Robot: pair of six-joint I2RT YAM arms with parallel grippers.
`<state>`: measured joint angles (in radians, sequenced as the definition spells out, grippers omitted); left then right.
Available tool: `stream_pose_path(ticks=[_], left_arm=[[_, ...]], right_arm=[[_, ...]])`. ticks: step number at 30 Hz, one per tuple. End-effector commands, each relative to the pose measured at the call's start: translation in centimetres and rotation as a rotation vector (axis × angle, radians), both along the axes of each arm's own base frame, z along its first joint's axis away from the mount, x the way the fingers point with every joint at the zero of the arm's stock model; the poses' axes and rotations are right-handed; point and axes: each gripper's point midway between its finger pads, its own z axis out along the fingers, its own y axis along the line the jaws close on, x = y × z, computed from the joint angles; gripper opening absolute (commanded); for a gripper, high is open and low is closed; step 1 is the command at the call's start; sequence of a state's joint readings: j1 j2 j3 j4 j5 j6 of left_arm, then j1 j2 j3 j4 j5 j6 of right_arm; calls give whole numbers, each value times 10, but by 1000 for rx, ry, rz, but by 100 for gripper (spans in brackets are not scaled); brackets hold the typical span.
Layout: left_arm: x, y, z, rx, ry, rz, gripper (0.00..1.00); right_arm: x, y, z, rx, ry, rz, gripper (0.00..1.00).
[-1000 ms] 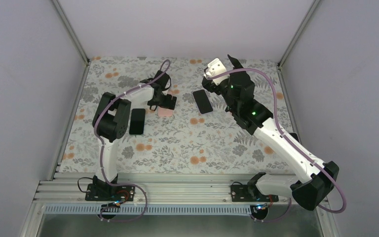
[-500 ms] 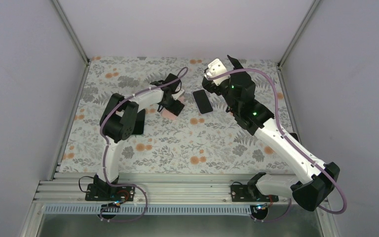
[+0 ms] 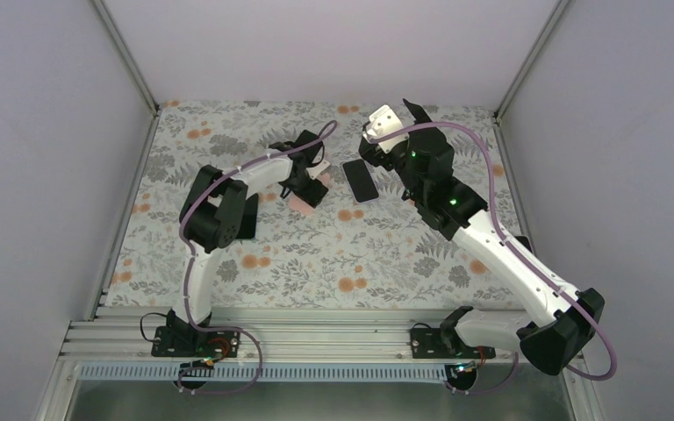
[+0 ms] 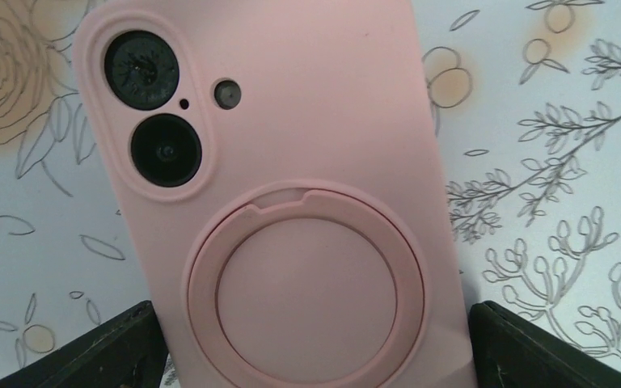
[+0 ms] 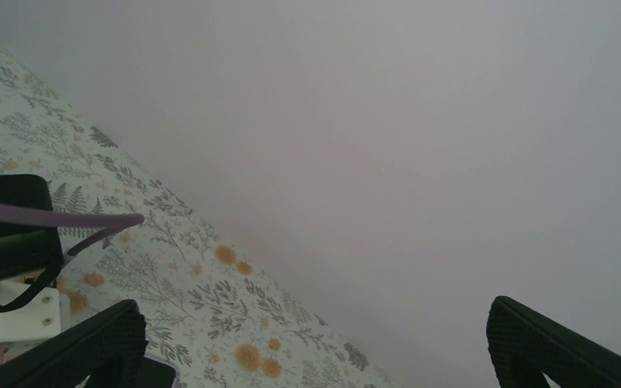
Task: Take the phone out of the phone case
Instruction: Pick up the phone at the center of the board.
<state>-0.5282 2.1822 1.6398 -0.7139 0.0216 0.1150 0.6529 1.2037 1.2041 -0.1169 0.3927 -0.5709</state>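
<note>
Narrow gap between pink case (image 3: pixel 303 200) and black phone (image 3: pixel 360 180); near side open.

Left pincer (image 4: pixel 314 315) low, right pincer (image 5: pixel 315 311) high, agape

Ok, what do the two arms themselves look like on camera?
The left arm and right arm match: white links, bulky black joint housings, black fingers. A purple cable loops along each. The right arm carries two green lights and a white block at its tip.
</note>
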Motion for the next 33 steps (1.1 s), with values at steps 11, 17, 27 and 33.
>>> stream_pose_path(ticks=[11, 17, 27, 33], left_arm=[[11, 28, -17, 94, 16, 121, 89], [21, 25, 13, 52, -73, 136, 67], [21, 7, 116, -198, -260, 64, 47], [4, -8, 171, -327, -347, -37, 46]], right_arm=[[-5, -1, 24, 59, -22, 25, 99], [-6, 2, 20, 71, 1, 43, 99], [-11, 12, 13, 234, 141, 198, 99], [-12, 14, 5, 411, 257, 264, 99]])
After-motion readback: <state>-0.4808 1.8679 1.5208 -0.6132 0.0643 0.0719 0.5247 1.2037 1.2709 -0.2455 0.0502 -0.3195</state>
